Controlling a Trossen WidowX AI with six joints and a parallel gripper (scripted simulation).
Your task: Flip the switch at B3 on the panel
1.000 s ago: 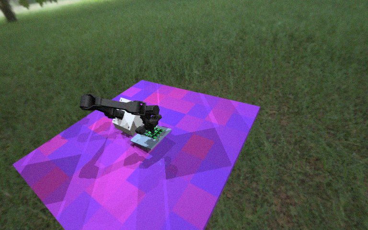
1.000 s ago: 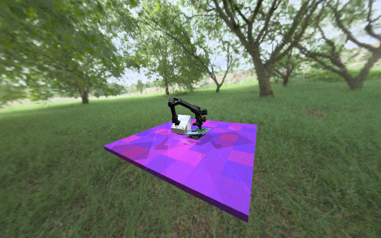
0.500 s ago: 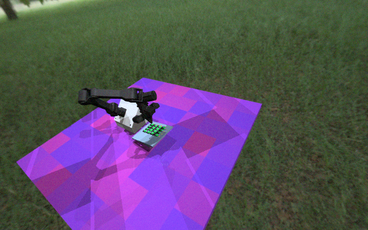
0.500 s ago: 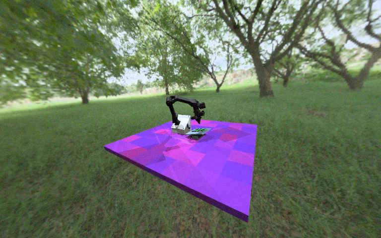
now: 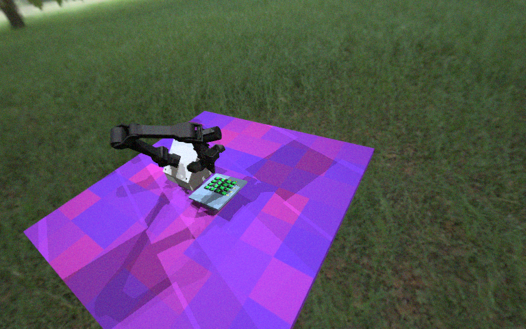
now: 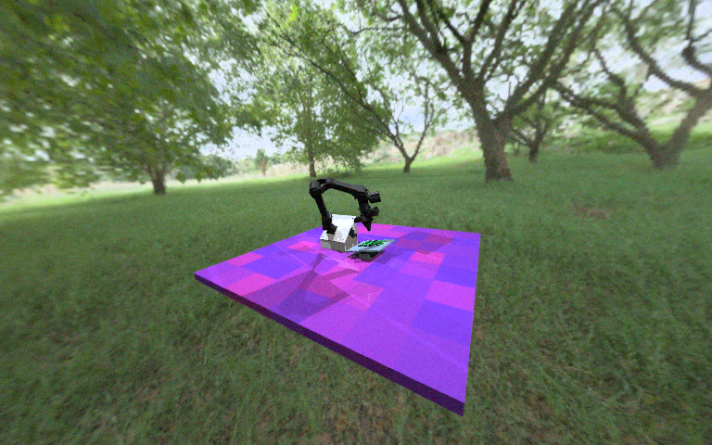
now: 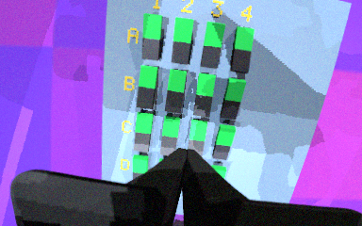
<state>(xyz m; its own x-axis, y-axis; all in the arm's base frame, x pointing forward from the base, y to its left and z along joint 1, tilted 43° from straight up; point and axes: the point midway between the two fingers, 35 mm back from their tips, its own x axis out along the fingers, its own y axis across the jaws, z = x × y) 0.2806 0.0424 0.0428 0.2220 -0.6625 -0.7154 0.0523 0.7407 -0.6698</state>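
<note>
The light blue panel [image 5: 209, 200] [image 6: 359, 248] [image 7: 283, 141] bears rows of rocker switches, each with a green far half and a dark near half. Switch B3 [image 7: 206, 86] is fully visible in the wrist view, in the second row under the printed 3; which of its ends is raised I cannot tell for sure. My gripper [image 5: 212, 171] [image 6: 368, 229] [image 7: 185, 156] is shut and empty. It hangs above the panel with a visible gap in the exterior view. In the wrist view its tips appear just below row C and hide part of row D.
B3's neighbours are A3 [image 7: 214, 34], B2 [image 7: 176, 81], B4 [image 7: 236, 89] and C3 [image 7: 198, 127]. A white block [image 5: 183, 151] [image 6: 341, 227] stands at the arm's base, close to the panel. Both are on the purple and pink patterned table top [image 5: 232, 256] [image 6: 388, 314], which is crossed by shadows.
</note>
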